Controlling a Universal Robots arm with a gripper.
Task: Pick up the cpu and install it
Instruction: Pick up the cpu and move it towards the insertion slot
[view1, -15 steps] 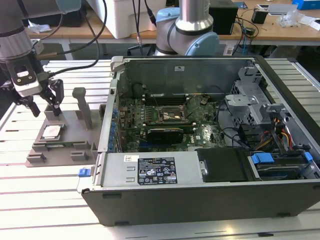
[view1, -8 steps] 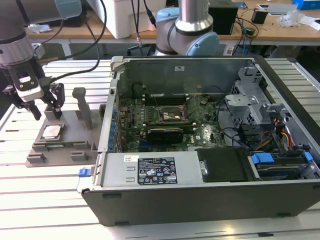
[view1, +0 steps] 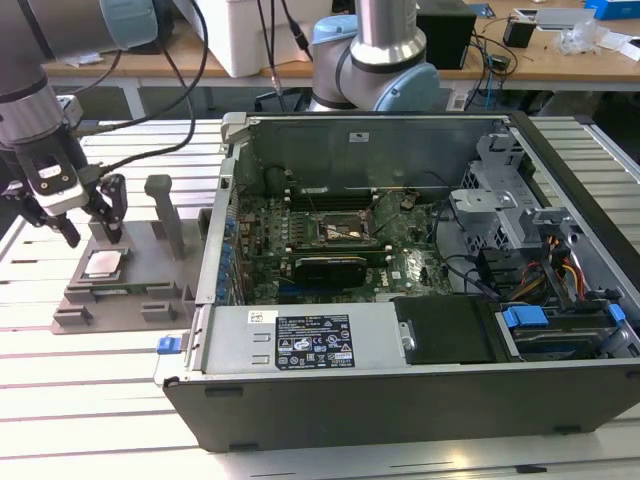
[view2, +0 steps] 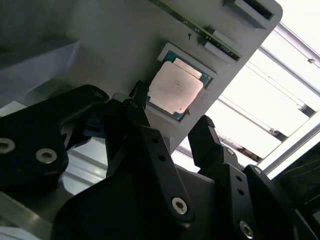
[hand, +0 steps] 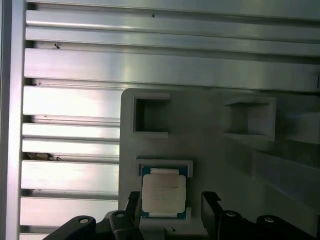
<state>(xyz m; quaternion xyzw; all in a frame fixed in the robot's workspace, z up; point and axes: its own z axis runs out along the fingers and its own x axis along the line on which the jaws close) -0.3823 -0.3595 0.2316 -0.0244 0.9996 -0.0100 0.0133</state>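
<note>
The pincer (view1: 90, 232) is hanging just above the grey tray (view1: 125, 300) with its fingers apart, gripping nothing. In the second wrist view one dark finger (view2: 142, 107) is showing on each side of the cpu (view2: 175, 89). Whether the tips are touching the tray, I cannot tell.

The cpu is lying flat in a shallow square pocket of the tray. The tray is sitting on the slatted surface (hand: 75, 65) at the exterior view's left, just beside the open case (view1: 400, 350) and well apart from the socket (view1: 345, 228) inside it.

The risk, as I am judging it, is lying in the grip. The chip is thin and its sides are offering little to hold. Fingers closing off-centre could be catching the pocket's rim or tipping the chip up on one edge. The upright post (view1: 165, 215) close by is also leaving little room for a sideways slip.

The cpu is looking small, flat and square, with a pale silvery lid and a thin green border.
</note>
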